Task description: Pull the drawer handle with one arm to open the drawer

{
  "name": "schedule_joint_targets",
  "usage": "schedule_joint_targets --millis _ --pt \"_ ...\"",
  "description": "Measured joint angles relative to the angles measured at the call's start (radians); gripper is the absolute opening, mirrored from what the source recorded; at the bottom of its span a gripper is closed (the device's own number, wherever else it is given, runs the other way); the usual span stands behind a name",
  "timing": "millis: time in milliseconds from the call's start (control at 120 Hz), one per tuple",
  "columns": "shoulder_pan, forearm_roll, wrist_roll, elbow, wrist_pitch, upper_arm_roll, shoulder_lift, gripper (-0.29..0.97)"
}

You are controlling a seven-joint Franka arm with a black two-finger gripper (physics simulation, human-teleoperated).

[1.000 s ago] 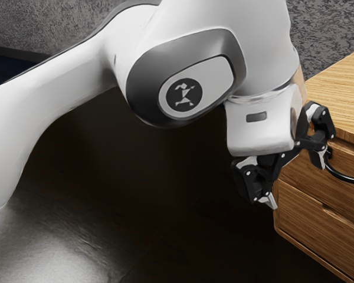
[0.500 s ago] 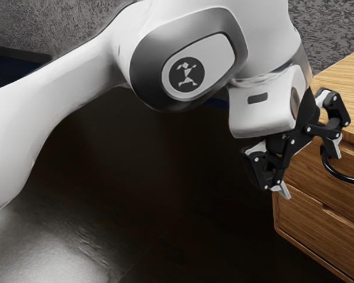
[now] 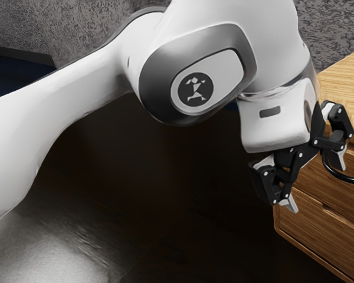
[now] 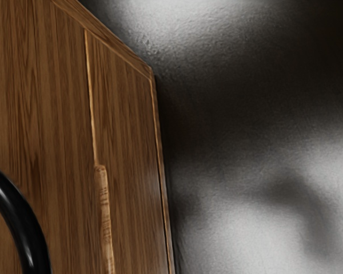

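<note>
A wooden cabinet (image 3: 342, 82) stands at the exterior view's right edge. On its upper drawer front (image 3: 327, 186) sits a black curved handle (image 3: 344, 175), also seen in the wrist view as a black arc (image 4: 16, 224). My black gripper (image 3: 317, 180) is open right at the cabinet's near corner, its jaws spread wide. The upper finger (image 3: 336, 131) sits just above the handle's near end, and the lower finger (image 3: 276, 184) hangs in front of the corner. Nothing is held between them.
Below the upper drawer is a second drawer front (image 3: 318, 236) with a wooden grip (image 4: 103, 222). A dark glossy floor (image 3: 135, 236) spreads under the arm. My white arm (image 3: 76, 118) takes up the exterior view's left and centre.
My hand has shifted toward the exterior view's right, closer to the cabinet. The upper finger now sits over the handle's near end. The fingers have stayed apart.
</note>
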Motion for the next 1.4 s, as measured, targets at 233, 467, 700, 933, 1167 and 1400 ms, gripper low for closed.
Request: schedule_joint_targets --millis 233,467,700,933,1167,1400 --pt "0.001 -0.002 -0.038 -0.009 0.008 0.001 -0.004 0.68" --pt "0.001 0.003 -0.067 -0.01 0.011 0.001 -0.003 0.68" --pt "-0.008 0.004 -0.091 -0.007 0.011 0.0 -0.017 0.68" --pt "-0.031 0.004 -0.11 -0.007 0.028 -0.003 -0.014 0.68" --pt "-0.038 0.006 -0.123 -0.05 0.115 -0.003 -0.014 0.68" --pt "-0.045 0.005 -0.132 -0.092 0.17 -0.003 -0.015 0.69"
